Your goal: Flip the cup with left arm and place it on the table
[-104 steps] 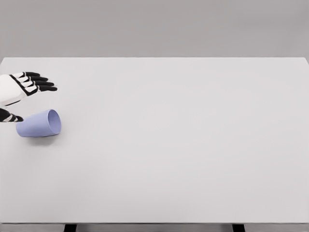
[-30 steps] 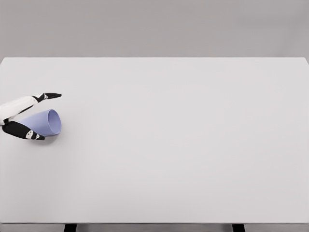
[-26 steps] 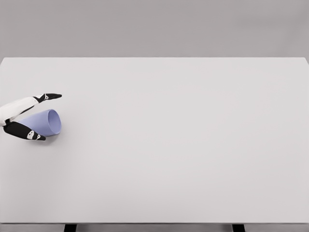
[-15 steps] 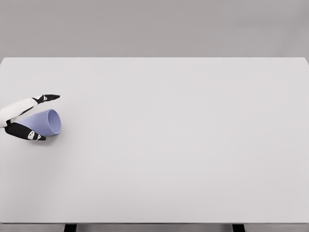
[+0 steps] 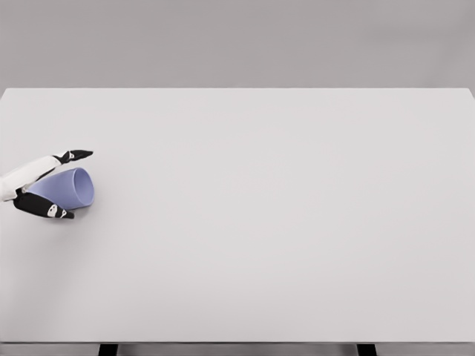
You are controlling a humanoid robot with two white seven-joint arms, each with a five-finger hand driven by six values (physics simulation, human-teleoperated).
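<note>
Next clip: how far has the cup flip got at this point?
Early stage. Done: the left hand has reached the cup at the table's left edge. In hand: fingers above and thumb below bracket the cup; a firm grip isn't certain. Left: the cup lies on its side, mouth facing right, so lifting, turning it upright and setting it down all remain. The right arm is out of view.

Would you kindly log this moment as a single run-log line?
stage: grasping | left hand: closing around cup | cup: on its side on table | right arm: unseen

The left hand (image 5: 38, 185) is white-shelled, with slim black fingers bearing small white patches.
</note>
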